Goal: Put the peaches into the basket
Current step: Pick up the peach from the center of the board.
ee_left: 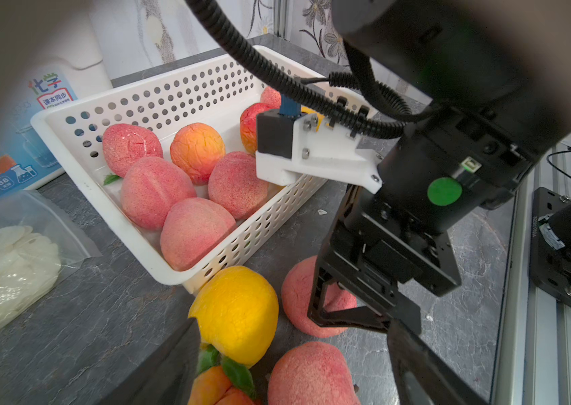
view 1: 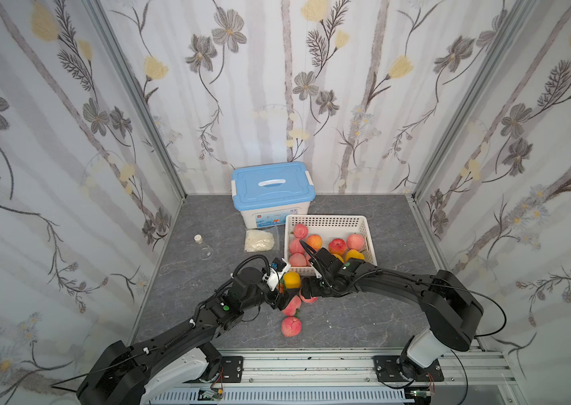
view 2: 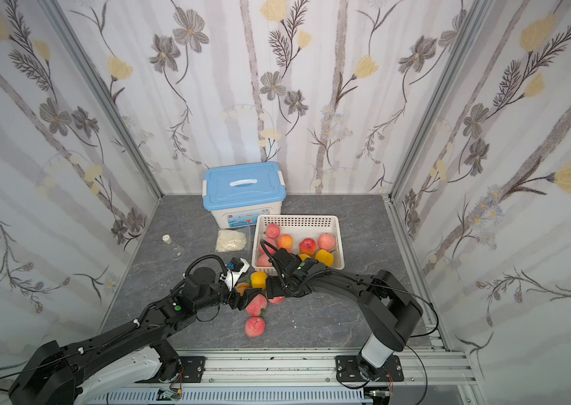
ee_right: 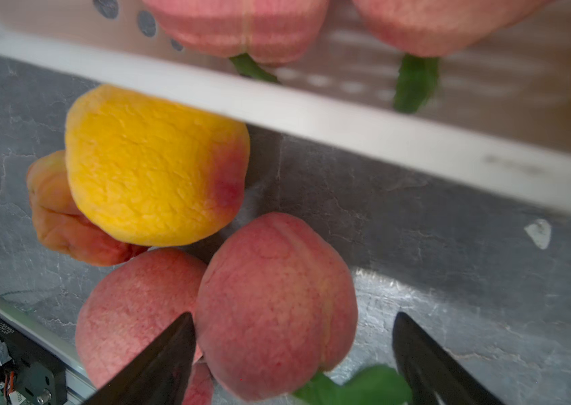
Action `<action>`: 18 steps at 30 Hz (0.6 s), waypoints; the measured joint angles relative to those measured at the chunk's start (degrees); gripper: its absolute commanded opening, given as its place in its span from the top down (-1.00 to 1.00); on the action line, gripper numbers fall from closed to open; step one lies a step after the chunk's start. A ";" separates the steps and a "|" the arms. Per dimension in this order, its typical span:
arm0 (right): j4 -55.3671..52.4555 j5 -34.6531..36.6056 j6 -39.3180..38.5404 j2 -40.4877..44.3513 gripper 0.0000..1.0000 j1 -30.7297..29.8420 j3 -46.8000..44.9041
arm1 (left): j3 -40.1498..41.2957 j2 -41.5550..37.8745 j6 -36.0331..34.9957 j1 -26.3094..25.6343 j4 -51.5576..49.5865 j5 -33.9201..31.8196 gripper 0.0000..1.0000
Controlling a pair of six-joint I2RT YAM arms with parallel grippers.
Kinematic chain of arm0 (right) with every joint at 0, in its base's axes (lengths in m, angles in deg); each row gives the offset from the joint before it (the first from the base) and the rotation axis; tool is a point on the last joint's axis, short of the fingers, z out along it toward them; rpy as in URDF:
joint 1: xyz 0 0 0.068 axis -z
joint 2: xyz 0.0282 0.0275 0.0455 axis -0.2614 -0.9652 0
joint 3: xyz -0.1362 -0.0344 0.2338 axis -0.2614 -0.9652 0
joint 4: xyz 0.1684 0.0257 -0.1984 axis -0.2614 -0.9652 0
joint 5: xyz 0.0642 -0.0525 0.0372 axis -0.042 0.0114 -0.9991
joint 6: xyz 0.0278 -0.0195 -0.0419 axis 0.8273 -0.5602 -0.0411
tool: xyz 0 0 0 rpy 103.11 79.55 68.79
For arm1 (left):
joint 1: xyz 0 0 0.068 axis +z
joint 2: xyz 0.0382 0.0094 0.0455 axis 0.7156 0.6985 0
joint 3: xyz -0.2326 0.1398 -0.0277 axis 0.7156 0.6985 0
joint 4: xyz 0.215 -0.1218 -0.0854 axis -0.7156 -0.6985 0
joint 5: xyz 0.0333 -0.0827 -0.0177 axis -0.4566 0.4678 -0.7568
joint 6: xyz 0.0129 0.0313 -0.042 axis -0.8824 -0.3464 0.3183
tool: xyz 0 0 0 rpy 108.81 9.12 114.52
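Basket (view 1: 326, 220) stands on the counter (view 1: 200, 287), right of centre, just in front of the box (view 1: 272, 189). It holds several peaches (view 1: 355, 241): pink, orange, red and yellow.

Five more lie outside on the counter, clustered by the basket's near left corner. Yellow peach (ee_left: 236, 308) rests against the basket wall. Orange peach (ee_right: 56, 210) touches it on the side away from the basket.

Right end effector (ee_right: 293, 315): spread, straddling the first pink peach (ee_right: 277, 305), which sits on the counter. One finger is just beside the skin and the other stands apart from it.

Left end effector (ee_left: 294, 326): spread, with the second pink peach (ee_left: 312, 375) between its fingers. Contact cannot be told. This peach lies just beside the first.

Third pink peach (view 1: 291, 326) lies alone, nearest the arms' bases.

Both end effectors are close together over the cluster.
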 measured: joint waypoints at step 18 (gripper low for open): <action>-0.48 0.50 0.72 3.37 -0.28 -0.07 -0.94 | 0.00 0.55 -0.02 0.00 0.37 0.00 -0.71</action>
